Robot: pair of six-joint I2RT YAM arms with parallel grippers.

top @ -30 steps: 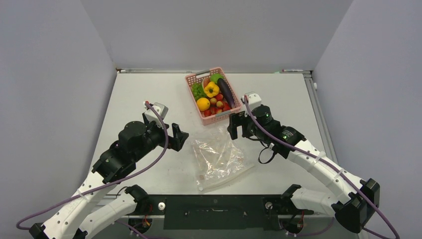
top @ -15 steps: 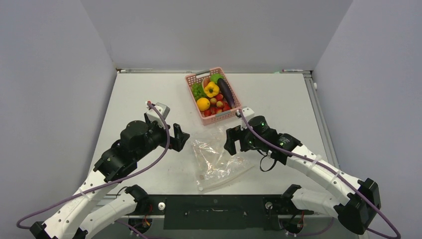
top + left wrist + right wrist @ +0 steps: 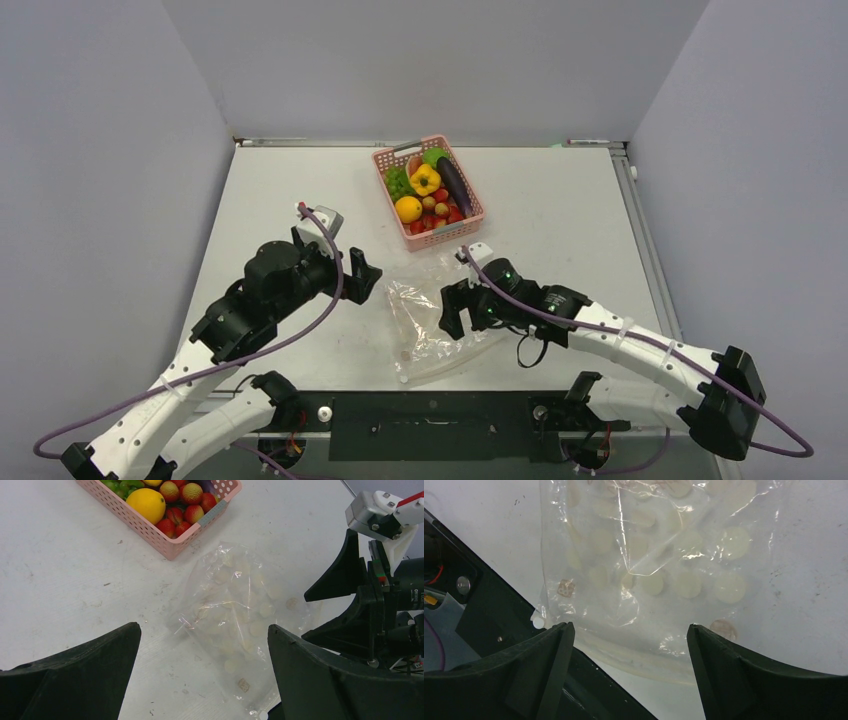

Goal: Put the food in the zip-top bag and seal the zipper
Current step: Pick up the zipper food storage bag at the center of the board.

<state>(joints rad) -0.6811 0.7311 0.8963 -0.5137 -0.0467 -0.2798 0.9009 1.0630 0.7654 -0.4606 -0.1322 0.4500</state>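
light was bright and even, falling from overhead; only soft, faint shadows lay on the table (image 3: 560,200). white glare streaked the crinkled zip-top bag (image 3: 634,555) in the right wrist view. the top view was sharp.

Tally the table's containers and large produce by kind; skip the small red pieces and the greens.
Pink plastic lattice basket: 1
Clear crinkly zip-top bag: 1
Yellow bell pepper: 1
Orange-yellow round fruit: 1
Dark purple eggplant: 1
Total: 5

Pink lattice basket (image 3: 441,238); clear, pale-spotted bag (image 3: 413,318)
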